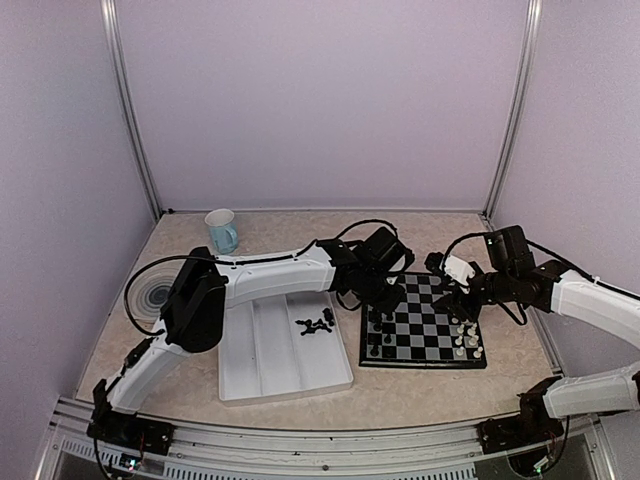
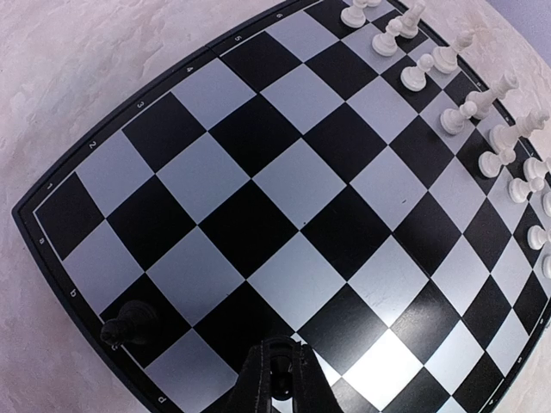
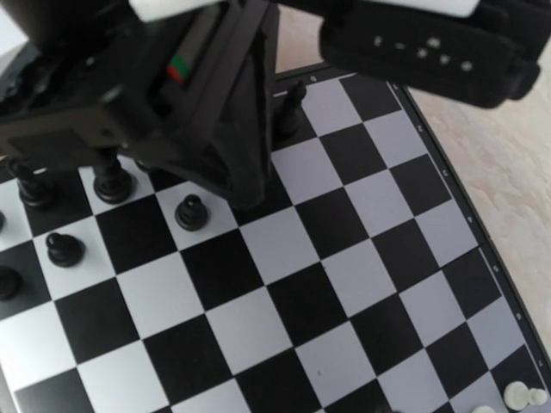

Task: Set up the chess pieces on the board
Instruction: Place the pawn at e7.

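The job is partly done. The board [image 1: 430,325] lies on the table [image 1: 430,385], just right of the white tray [image 1: 260,370]. The white pieces [image 1: 466,340] stand in rows along the right side of the board. On the left side some black chess pieces [image 3: 112,181] stand on their squares, but there are gaps in their rows. A small heap of black pieces [image 1: 315,325] lies in the far right part of the tray, so I think those have to be carried over.

The left gripper [image 2: 277,370] is low over the far left part of the board, its fingers pressed together. There may be a tiny piece between them, but I cannot tell. One lone black piece [image 2: 129,323] stands near it by the board's edge.

The right gripper [image 1: 457,288] hangs over the far right part of the board, spread wide, with nothing in it that I can see. I think a good part of the black side is left to do
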